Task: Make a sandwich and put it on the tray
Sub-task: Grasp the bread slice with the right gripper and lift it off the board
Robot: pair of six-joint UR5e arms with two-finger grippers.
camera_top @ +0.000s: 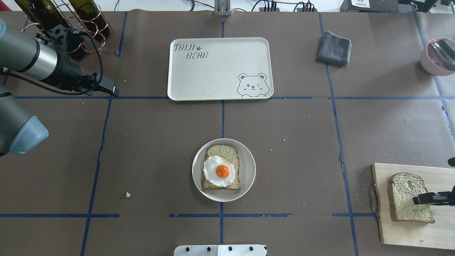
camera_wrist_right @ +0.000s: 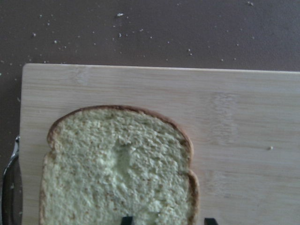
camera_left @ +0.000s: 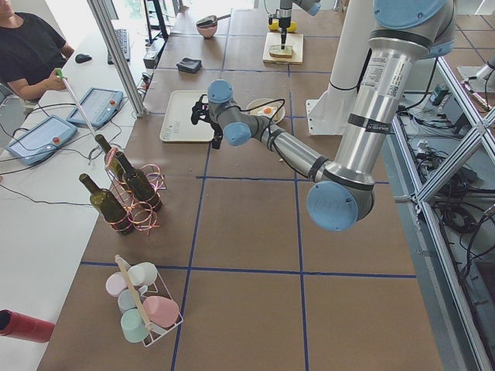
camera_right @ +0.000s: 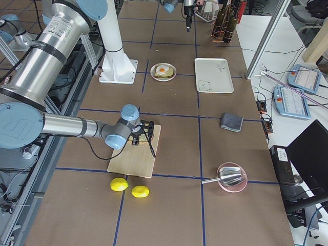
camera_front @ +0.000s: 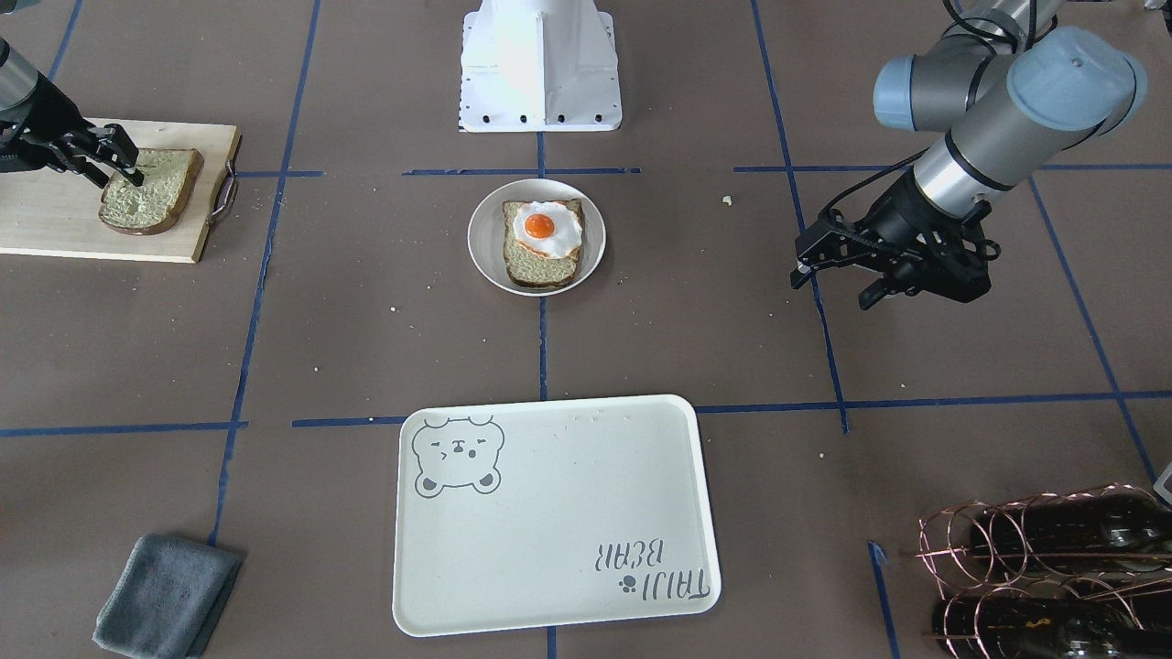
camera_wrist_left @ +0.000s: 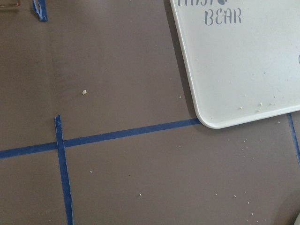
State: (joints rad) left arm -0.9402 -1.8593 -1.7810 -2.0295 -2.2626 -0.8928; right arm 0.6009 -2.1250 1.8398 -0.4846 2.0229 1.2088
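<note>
Front-facing view: my right gripper (camera_front: 128, 170) is down on the loose bread slice (camera_front: 156, 190). The slice lies flat on the wooden board (camera_front: 55, 224) at this view's far left. In the middle, the round white plate (camera_front: 483, 261) holds the second slice (camera_front: 540, 265) with the fried egg (camera_front: 547, 229) on top. The cream bear tray (camera_front: 549, 513) lies nearest the camera, with only crumbs on it. My left gripper (camera_front: 835, 279) hangs over bare table at the right, jaws parted, holding nothing.

Overhead view: the plate sits between the robot base and the tray. The board is near the base, on the right.

Side views: the far gripper in each is too small to judge.

Left wrist view: only a tray corner and blue tape (camera_wrist_left: 117, 133) show.

Right wrist view: two fingertips (camera_wrist_right: 125, 219) show at the bottom edge, well apart. One is over the crumb, the other past the crust over the board. The jaws are spread astride the slice's edge and not yet pinched.

I judge the step in hand is picking up the top slice. The next move calls for closing gently on the crust, lifting without tearing, and laying the slice squarely over the egg. The sandwich goes onto the tray after that.
</note>
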